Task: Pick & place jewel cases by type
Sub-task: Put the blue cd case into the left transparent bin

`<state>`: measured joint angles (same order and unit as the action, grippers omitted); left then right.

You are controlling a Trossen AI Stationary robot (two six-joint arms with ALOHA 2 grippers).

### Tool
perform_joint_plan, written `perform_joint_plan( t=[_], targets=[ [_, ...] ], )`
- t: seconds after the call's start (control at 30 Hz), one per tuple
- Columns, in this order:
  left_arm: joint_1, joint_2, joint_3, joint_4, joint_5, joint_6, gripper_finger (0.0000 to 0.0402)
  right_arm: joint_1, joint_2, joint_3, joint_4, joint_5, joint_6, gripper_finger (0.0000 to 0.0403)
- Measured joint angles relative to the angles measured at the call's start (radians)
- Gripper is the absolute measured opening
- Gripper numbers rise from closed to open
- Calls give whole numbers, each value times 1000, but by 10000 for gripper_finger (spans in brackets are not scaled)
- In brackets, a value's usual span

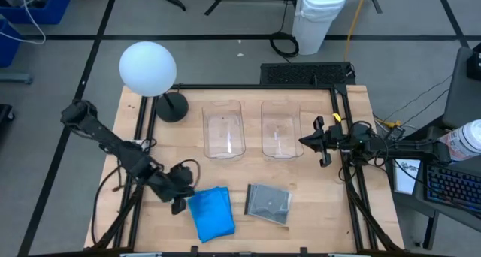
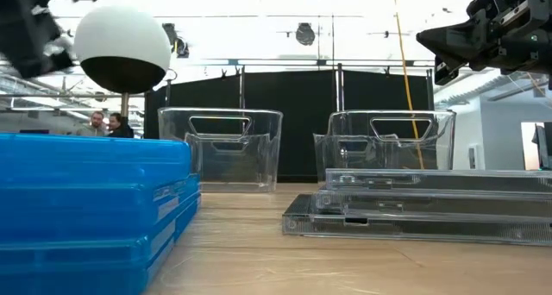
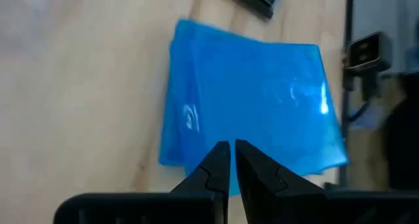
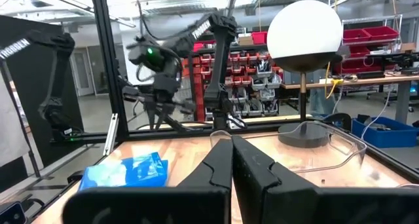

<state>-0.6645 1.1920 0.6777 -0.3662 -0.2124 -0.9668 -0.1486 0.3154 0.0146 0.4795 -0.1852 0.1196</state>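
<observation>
A stack of bright blue jewel cases (image 1: 212, 213) lies flat on the wooden table near its front edge, left of the middle. A stack of grey see-through jewel cases (image 1: 268, 203) lies flat beside it, to the right. My left gripper (image 3: 231, 149) hangs shut above the blue stack's (image 3: 255, 99) left edge, slanting down, with nothing between its fingers. In the high view my left gripper (image 1: 179, 206) sits just left of the stack. My right gripper (image 1: 304, 142) waits shut at the table's right side, raised and pointing left.
Two clear deep tubs (image 1: 224, 129) (image 1: 282, 128) stand side by side at the middle of the table, beyond the stacks. A lamp with a white globe (image 1: 147, 67) stands at the far left. Black frame rails (image 1: 352, 189) run along the table's sides.
</observation>
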Motion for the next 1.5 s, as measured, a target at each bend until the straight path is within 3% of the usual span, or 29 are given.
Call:
perform_joint_plan(
  t=[0.2,0.37,0.53,0.8,0.97,1.2,1.33,1.5],
  targets=[
    [-110,-23,-242,353,-61,-182,31,0,0,0,-13,0,0,0],
    [-186,-36,-346,538,-143,-192,31,0,0,0,-24,1,0,0],
    [-243,-91,-357,448,-189,-172,31,0,0,0,-43,1,0,0],
    [-266,-188,-358,118,-347,-350,31,0,0,0,-44,3,0,0],
    [-263,-186,-358,137,-307,-264,31,0,0,0,-44,5,2,0],
    [-253,-177,-358,110,-257,-329,36,0,0,0,-48,5,26,0],
    [-268,-177,-358,134,-224,-341,81,0,0,0,-51,5,26,0],
    [-264,-179,-358,215,-223,-369,195,0,0,0,-51,5,26,0]
  ],
)
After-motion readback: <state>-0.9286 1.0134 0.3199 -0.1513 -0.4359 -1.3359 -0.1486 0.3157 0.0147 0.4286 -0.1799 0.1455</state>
